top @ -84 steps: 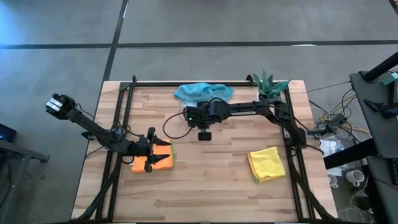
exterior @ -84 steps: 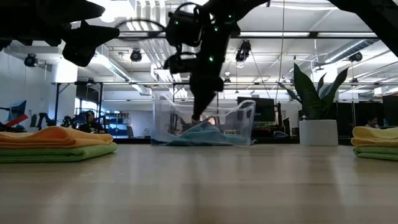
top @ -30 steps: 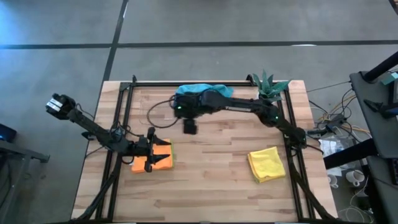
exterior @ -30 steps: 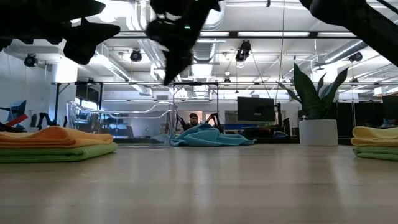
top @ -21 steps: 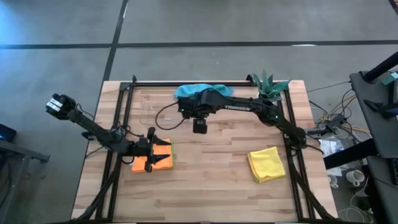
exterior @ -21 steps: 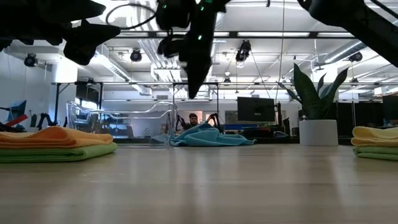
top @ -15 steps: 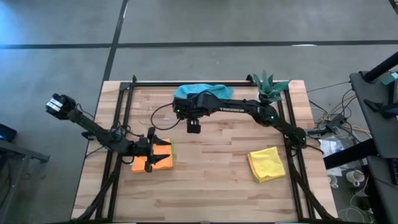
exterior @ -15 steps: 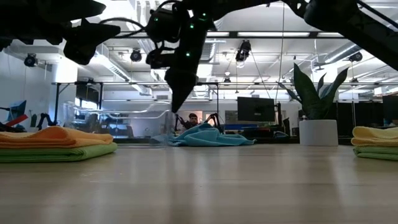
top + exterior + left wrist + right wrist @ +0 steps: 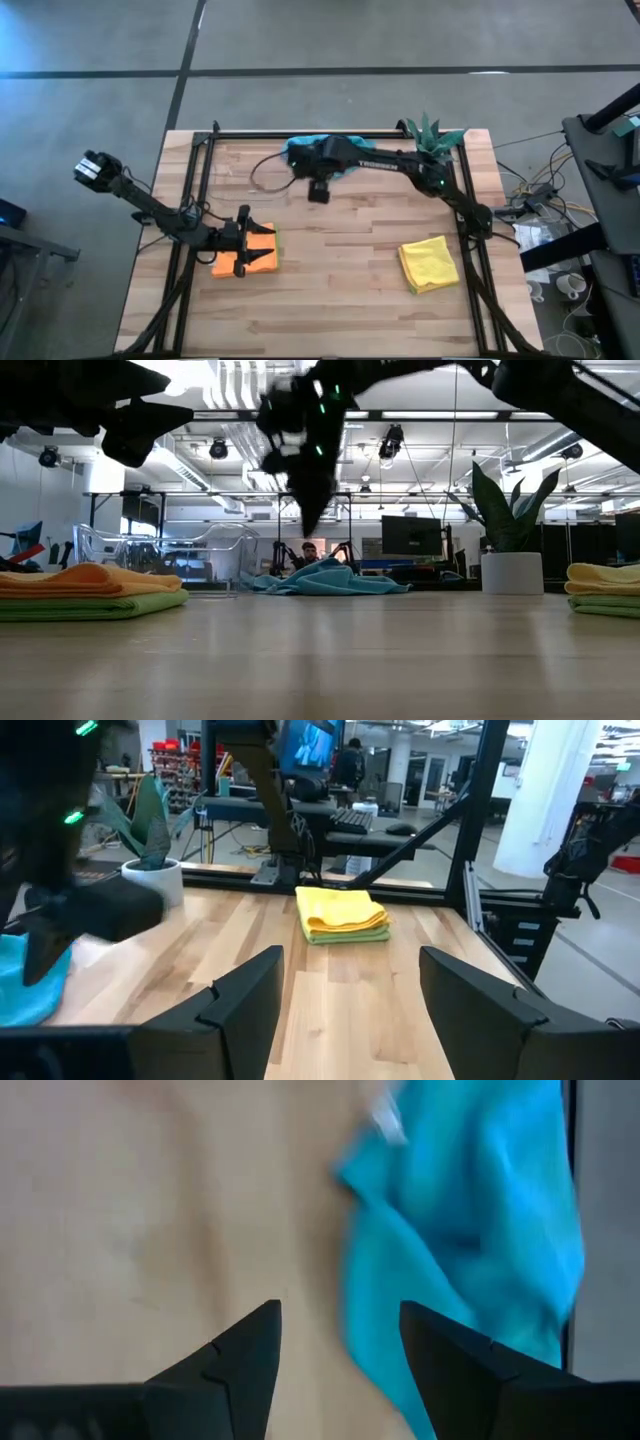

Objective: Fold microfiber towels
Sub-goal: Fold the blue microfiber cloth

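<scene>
My right tool [image 9: 338,1342] wide and empty, above the worktop [image 9: 340,290], crumpled teal blue microfiber towel [image 9: 470,1230] at its two o'clock, my left tool [image 9: 350,985] wide, over the folded orange microfiber towel [image 9: 262,262].

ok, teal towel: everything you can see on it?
The teal towel is a soft, bright blue-green cloth, unfolded and crumpled in a loose heap with raised folds. It lies on the wooden table at the far edge, near the middle. In the low view it is a low rumpled mound. The right gripper, open, hovers above its edge and nothing grips it. From above the right arm covers part of it.
</scene>
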